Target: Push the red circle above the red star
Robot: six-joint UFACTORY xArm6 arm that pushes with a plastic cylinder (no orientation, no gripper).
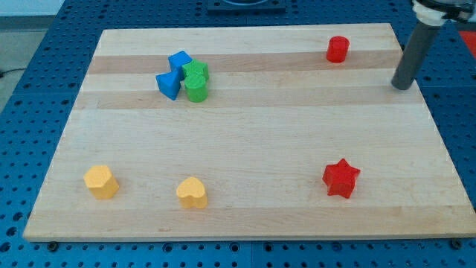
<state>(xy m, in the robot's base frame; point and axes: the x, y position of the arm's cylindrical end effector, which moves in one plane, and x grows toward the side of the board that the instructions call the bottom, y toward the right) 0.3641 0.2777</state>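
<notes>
The red circle (338, 49) stands near the view's top right on the wooden board (245, 126). The red star (341, 178) lies at the lower right, almost straight below the circle. My tip (402, 85) is at the board's right edge, to the right of and a little below the red circle, apart from it by a clear gap. It touches no block.
A cluster sits at the upper left: two blue blocks (179, 62) (169, 84) and two green blocks (196, 72) (197, 89), touching. A yellow block (100, 182) and a yellow heart (193, 193) lie at the lower left.
</notes>
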